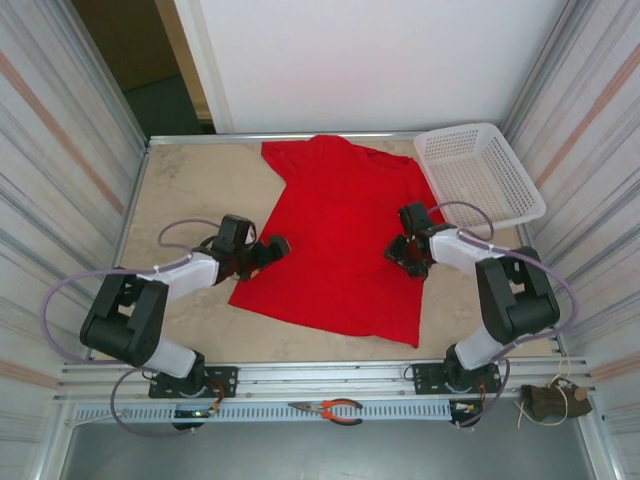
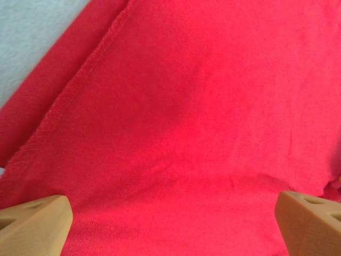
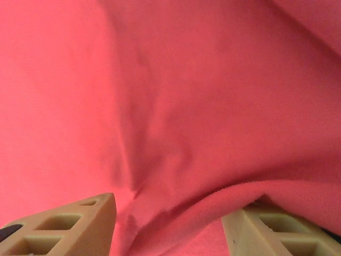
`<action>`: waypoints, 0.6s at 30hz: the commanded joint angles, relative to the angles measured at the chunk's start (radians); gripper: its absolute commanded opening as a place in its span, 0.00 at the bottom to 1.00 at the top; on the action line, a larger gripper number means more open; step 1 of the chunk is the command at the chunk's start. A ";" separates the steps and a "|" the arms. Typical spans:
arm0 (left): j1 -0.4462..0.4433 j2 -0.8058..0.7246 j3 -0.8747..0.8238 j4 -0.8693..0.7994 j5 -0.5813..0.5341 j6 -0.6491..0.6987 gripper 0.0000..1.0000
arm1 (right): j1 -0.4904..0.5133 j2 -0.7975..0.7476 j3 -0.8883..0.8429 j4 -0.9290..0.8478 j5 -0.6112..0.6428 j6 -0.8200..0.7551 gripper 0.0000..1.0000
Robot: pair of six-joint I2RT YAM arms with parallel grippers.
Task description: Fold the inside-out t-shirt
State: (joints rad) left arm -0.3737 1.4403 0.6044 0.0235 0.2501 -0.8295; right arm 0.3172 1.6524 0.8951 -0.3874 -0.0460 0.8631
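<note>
- Red shirt (image 1: 340, 235) lies spread mid-frame on the tabletop (image 1: 190, 190), flat for folding.
- Left tool (image 1: 275, 246) sits at its left edge, jaws wide apart, likely to pinch it.
- Right tool (image 1: 405, 252) sits at the right edge, jaws half apart, a cloth ridge over one finger.

A fold of the t-shirt (image 3: 256, 194) drapes over one finger (image 3: 272, 234) of the right gripper (image 3: 168, 213), hiding its tip. The cloth runs past every edge there. A brownish bundle (image 1: 560, 400) at the near right corner is too small to identify.
</note>
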 commanded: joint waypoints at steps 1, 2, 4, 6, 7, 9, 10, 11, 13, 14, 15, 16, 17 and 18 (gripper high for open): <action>0.003 -0.044 -0.100 -0.069 -0.080 -0.059 0.99 | -0.008 0.149 0.066 -0.070 -0.003 -0.044 0.56; 0.005 -0.060 -0.119 -0.073 -0.087 -0.069 0.99 | -0.007 0.183 0.095 -0.072 -0.011 -0.045 0.56; 0.006 -0.108 -0.163 -0.090 -0.107 -0.097 0.99 | -0.004 0.250 0.164 -0.072 -0.040 -0.044 0.56; 0.006 -0.189 -0.223 -0.126 -0.144 -0.141 0.99 | 0.011 0.323 0.248 -0.083 -0.075 -0.050 0.57; 0.007 -0.233 -0.248 -0.144 -0.163 -0.168 0.99 | 0.020 0.356 0.290 -0.088 -0.092 -0.056 0.57; 0.002 -0.358 -0.308 -0.195 -0.219 -0.244 0.99 | 0.053 0.425 0.383 -0.119 -0.109 -0.067 0.57; -0.006 -0.415 -0.329 -0.228 -0.246 -0.272 0.98 | 0.071 0.450 0.421 -0.128 -0.110 -0.073 0.57; -0.014 -0.483 -0.350 -0.252 -0.271 -0.300 0.99 | 0.089 0.478 0.466 -0.140 -0.113 -0.076 0.57; -0.024 -0.589 -0.377 -0.273 -0.309 -0.313 0.99 | 0.116 0.512 0.528 -0.159 -0.118 -0.083 0.57; -0.024 -0.628 -0.378 -0.277 -0.320 -0.299 0.99 | 0.128 0.520 0.548 -0.170 -0.113 -0.087 0.57; -0.021 -0.653 -0.365 -0.285 -0.326 -0.273 0.99 | 0.135 0.514 0.554 -0.174 -0.102 -0.093 0.57; -0.019 -0.664 -0.347 -0.284 -0.328 -0.230 0.99 | 0.139 0.502 0.546 -0.175 -0.092 -0.094 0.57; -0.019 -0.663 -0.312 -0.285 -0.325 -0.175 0.99 | 0.137 0.477 0.524 -0.171 -0.079 -0.097 0.57; -0.019 -0.648 -0.270 -0.288 -0.313 -0.115 0.99 | 0.134 0.443 0.490 -0.169 -0.063 -0.098 0.57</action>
State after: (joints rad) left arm -0.3927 0.7887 0.2604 -0.1963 -0.0074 -1.0470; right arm 0.4553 2.0872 1.4631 -0.4282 -0.1383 0.7937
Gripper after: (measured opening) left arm 0.986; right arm 0.570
